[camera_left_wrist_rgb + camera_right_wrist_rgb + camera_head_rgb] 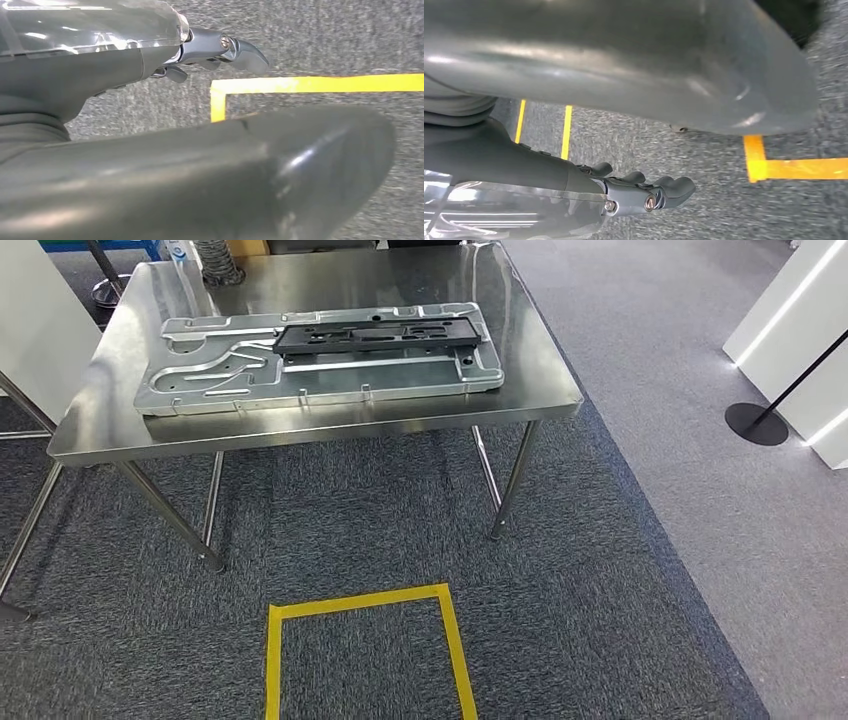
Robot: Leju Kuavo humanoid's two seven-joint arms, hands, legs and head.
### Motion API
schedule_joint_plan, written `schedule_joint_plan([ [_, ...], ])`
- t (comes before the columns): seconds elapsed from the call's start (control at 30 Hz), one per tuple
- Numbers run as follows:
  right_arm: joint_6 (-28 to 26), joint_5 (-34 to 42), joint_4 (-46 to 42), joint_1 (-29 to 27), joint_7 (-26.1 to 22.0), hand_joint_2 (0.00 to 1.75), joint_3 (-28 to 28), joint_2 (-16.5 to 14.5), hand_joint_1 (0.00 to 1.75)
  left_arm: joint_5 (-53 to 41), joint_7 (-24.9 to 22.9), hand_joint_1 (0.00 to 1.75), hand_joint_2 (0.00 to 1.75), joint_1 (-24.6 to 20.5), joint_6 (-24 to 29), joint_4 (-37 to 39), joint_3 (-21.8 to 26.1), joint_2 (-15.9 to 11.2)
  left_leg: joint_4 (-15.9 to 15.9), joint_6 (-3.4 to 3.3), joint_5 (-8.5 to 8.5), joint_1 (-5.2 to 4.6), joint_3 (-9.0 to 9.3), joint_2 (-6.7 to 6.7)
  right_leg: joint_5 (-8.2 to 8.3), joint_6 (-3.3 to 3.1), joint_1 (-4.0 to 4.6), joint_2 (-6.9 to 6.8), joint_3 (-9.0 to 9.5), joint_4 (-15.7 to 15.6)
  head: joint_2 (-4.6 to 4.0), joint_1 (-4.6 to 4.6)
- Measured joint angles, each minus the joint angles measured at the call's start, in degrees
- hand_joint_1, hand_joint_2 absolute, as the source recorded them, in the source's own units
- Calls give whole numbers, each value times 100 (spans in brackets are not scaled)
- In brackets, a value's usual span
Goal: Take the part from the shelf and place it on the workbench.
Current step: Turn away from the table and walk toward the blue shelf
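**Hands hang empty; part lies on the tabletop**

Left hand [220, 50] hangs over grey carpet [620, 570], fingers loosely extended and holding nothing, close to a corner of yellow floor tape [300, 84]. Right hand [649, 192] also hangs above the carpet, fingers gently curled and apart, empty. Ahead, the steel tabletop [330, 425] carries a large silver metal panel [320, 375]. The black part [378, 336] lies flat on that panel, toward its far right side.

Bare workbench [330, 425] front edge lies open; the metal plate [320, 375] and black part [380, 337] occupy its middle.
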State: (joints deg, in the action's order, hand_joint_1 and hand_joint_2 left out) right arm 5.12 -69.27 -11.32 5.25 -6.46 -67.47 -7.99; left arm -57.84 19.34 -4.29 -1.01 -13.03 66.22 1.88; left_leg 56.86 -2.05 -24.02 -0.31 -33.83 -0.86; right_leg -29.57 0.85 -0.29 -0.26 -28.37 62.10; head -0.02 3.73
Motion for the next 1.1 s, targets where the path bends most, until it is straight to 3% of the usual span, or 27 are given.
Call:
schedule_joint_plan([
  [0.07, 3, 46, 0, 22, 38, 0, -8, -2, 0, -9, 1, 0, 0, -4, -13, 0, -8, -10, 24, 56, 105, -3, -72, -7, -135, -62, 39, 1, 432, -665, 0, 1],
  [0.1, 9, 83, 0, 28, 60, 0, -21, -3, 0, -13, 2, 0, 0, -6, -19, 0, -9, -14, 17, 92, 162, 2, -90, -12, -151, -82, 53, 2, 483, -800, 0, 1],
  [0.17, 30, 156, 7, 31, 89, 0, -66, -16, 0, -10, 4, 0, 0, -5, -23, 0, -9, -18, 52, 156, 154, 23, -144, 1, -35, -145, 35, -15, 403, -842, 0, 0],
  [0.2, 39, 176, 10, 34, 98, 0, -87, -23, 0, -6, 5, 0, 0, 2, -26, 0, -10, -19, 175, 183, -9, 32, -198, 17, 42, -184, 22, -27, 335, -855, 0, 0],
  [0.3, 44, 181, 13, 32, 130, 0, -120, -29, 0, 13, 20, 0, 0, 8, -27, 0, -10, -27, 1125, 255, -873, 62, -435, 45, 267, -234, 18, -45, 42, -837, 0, 0],
  [0.33, 44, 176, 14, 28, 140, 0, -125, -29, 0, 19, 28, 0, 0, 6, -26, 0, -9, -31, 1459, 278, -1009, 73, -472, 44, 339, -227, 18, -47, -68, -817, 0, 0],
  [0.37, 47, 172, 14, 26, 146, 0, -128, -30, 0, 24, 34, 0, 0, 4, -25, 0, -9, -36, 1668, 298, -992, 84, -448, 44, 409, -216, 16, -50, -183, -790, 0, 1],
  [0.4, 56, 164, 15, 26, 148, 0, -130, -33, 0, 27, 39, 0, 0, 3, -25, 0, -9, -40, 1698, 315, -847, 97, -342, 44, 471, -200, 9, -51, -305, -749, 0, 1],
  [0.47, 81, 154, 15, 30, 131, 0, -132, -39, 0, 29, 49, 0, 0, -9, -25, 0, -9, -51, 1182, 343, -555, 130, 153, 46, 570, -147, -9, -47, -549, -621, 0, 1],
  [0.53, 101, 147, 15, 34, 89, 0, -131, -43, 0, 28, 64, 0, 0, -33, -26, 0, -8, -62, 337, 320, -654, 131, 742, 59, 643, -77, -6, -44, -727, -472, 0, 1],
  [0.57, 107, 145, 15, 37, 65, 0, -130, -44, 0, 26, 71, 0, 0, -42, -27, 0, -8, -66, 59, 280, -764, 122, 905, 65, 681, -41, 1, -44, -770, -428, 0, 1],
  [0.63, 125, 141, 16, 29, 33, 0, -130, -44, 0, 24, 76, 0, 0, -40, -32, 1, -8, -66, -65, 160, -802, 100, 907, 61, 770, 34, 0, -44, -809, -419, 0, 0],
  [0.67, 136, 140, 16, 25, 25, 0, -129, -44, 0, 22, 76, 0, 0, -35, -34, 1, -8, -65, -60, 106, -748, 99, 857, 46, 743, 71, -12, -39, -835, -399, 0, 0],
  [0.7, 147, 140, 17, 21, 20, 0, -130, -44, 0, 21, 75, 0, 0, -31, -36, 2, -8, -64, -58, 52, -683, 99, 792, 31, 602, 104, -27, -32, -882, -308, 0, -1],
  [0.73, 155, 140, 17, 17, 17, 0, -130, -44, 0, 21, 74, 0, 0, -30, -37, 2, -8, -63, -62, 7, -607, 102, 712, 18, 352, 131, -38, -23, -953, -113, 0, -1],
  [0.8, 168, 140, 17, 18, 12, 0, -130, -44, 0, 15, 75, 0, 0, -32, -37, 2, -8, -62, -54, -39, -460, 87, 530, 10, -269, 165, -48, -9, -1115, 564, 0, -1],
  [0.83, 174, 140, 17, 16, 8, 0, -130, -44, 0, 11, 74, 0, 0, -30, -37, 2, -8, -61, -44, -44, -388, 75, 435, 9, -441, 174, -47, -4, -1166, 914, 0, -1],
  [0.87, 180, 140, 18, 16, 3, 0, -130, -44, 0, 8, 74, 0, 0, -29, -37, 2, -8, -59, -30, -46, -318, 61, 335, 7, -463, 173, -47, -1, -1156, 1156, 0, -1],
  [0.9, 183, 139, 19, 16, -1, 0, -129, -44, 0, 5, 73, 0, 0, -30, -36, 2, -8, -57, -13, -44, -250, 45, 233, 6, -355, 157, -44, -1, -1059, 1219, 0, -2],
  [0.97, 184, 135, 20, 22, -4, 0, -124, -43, 0, 5, 72, 0, 0, -32, -25, 2, -8, -51, 12, -37, -132, 14, 51, 6, -52, 66, -11, 2, -575, 756, 0, -1],
  [1.03, 184, 132, 17, 37, -16, 0, -114, -25, 0, 1, 65, 0, 0, -33, -6, 3, -8, -21, 26, -10, -42, -12, -47, 9, -76, -73, 60, -10, 149, -191, 0, -1],
  [1.1, 185, 127, 15, 45, -31, 0, -104, -9, 0, -11, 51, 0, 0, -35, 14, 4, -8, 3, 21, 43, 51, -10, -77, -3, -217, -146, 119, -28, 544, -793, 0, -1],
])
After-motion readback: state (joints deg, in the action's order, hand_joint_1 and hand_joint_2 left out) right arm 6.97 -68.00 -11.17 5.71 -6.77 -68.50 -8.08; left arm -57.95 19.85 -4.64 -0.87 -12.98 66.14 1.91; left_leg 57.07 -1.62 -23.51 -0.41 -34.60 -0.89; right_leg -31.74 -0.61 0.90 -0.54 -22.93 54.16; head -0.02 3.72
